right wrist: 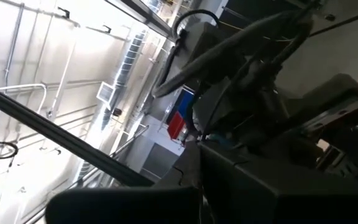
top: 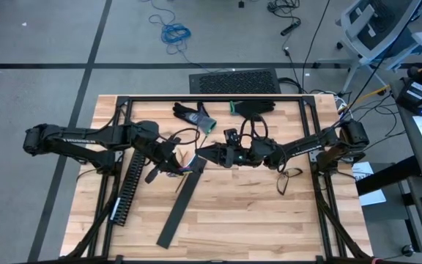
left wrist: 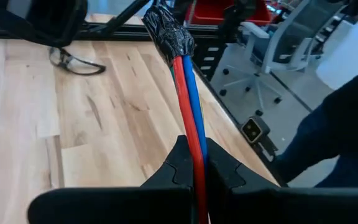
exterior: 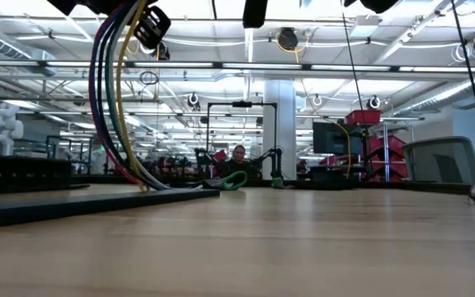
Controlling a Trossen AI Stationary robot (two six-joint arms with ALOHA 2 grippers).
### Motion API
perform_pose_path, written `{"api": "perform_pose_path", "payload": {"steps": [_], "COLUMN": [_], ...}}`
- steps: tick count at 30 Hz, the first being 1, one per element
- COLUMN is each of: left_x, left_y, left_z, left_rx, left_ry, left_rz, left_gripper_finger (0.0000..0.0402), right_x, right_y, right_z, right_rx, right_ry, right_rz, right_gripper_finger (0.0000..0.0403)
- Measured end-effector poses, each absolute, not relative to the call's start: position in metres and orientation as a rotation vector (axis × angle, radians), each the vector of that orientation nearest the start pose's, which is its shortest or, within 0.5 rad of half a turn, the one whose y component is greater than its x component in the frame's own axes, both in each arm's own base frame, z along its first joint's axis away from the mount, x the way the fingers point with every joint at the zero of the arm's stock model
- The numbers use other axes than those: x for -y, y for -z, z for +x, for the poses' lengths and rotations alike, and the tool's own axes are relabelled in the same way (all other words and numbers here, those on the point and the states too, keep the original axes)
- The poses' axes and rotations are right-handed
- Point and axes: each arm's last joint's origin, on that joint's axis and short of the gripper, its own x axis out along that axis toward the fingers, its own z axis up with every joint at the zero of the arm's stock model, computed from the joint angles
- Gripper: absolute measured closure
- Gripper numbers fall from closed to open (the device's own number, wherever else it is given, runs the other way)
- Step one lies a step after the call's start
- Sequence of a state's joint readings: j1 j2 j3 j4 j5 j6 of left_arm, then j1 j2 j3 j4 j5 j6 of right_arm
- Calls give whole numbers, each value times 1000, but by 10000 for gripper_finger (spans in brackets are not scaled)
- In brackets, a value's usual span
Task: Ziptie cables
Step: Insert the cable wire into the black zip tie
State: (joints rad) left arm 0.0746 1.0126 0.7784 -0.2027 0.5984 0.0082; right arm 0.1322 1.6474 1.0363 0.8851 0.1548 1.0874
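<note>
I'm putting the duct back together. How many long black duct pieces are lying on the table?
2. The slotted duct lies near the table's left side, below the left arm. The flat strip lies slanted at the middle, near the front. Shorter bits may hide under the arms.

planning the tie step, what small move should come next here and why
Probably bring the right gripper in to the free taped end of the cables. The left gripper is shut on the bundle and holds it lifted off the table, as the low view shows. The right gripper is shut, and no zip tie shows around the wires.
</note>
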Motion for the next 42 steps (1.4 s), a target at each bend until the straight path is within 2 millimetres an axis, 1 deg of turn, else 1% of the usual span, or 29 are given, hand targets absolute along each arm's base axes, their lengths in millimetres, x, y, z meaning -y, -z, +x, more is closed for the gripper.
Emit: {"api": "perform_pose_path", "payload": {"steps": [2, 7, 10, 13, 16, 18, 20, 27, 29, 33, 38, 42], "left_x": [1, 3, 3, 3, 3, 3, 3, 3, 3, 3, 4, 4], "left_y": [-293, -301, -308, -309, -309, -307, -307, -307, -307, -307, -308, -307], "left_z": [213, 198, 192, 193, 197, 198, 199, 199, 199, 199, 197, 194], "left_rx": [-404, -389, -340, -330, -320, -326, -327, -331, -335, -339, -331, -351], "left_ry": [531, 564, 563, 560, 560, 560, 563, 564, 563, 568, 571, 571], "left_rz": [-137, -140, -121, -116, -113, -116, -116, -119, -128, -146, -143, -150], "left_gripper_finger": [387, 387, 387, 387, 387, 387, 387, 387, 387, 387, 387, 387], "right_x": [-44, -45, -45, -45, -46, -46, -47, -49, -49, -49, -48, -43], "right_y": [-302, -301, -302, -302, -297, -293, -294, -308, -311, -306, -305, -307], "right_z": [365, 365, 365, 366, 370, 374, 380, 400, 402, 405, 406, 405], "right_rx": [256, 247, 248, 272, 302, 316, 322, 347, 350, 296, 272, 279], "right_ry": [-133, -146, -147, -163, -188, -201, -223, -297, -303, -296, -306, -300], "right_rz": [1117, 1111, 1111, 1117, 1134, 1142, 1147, 1095, 1083, 1072, 1052, 1044], "right_gripper_finger": [403, 403, 403, 403, 403, 403, 403, 403, 403, 403, 403, 403]}}
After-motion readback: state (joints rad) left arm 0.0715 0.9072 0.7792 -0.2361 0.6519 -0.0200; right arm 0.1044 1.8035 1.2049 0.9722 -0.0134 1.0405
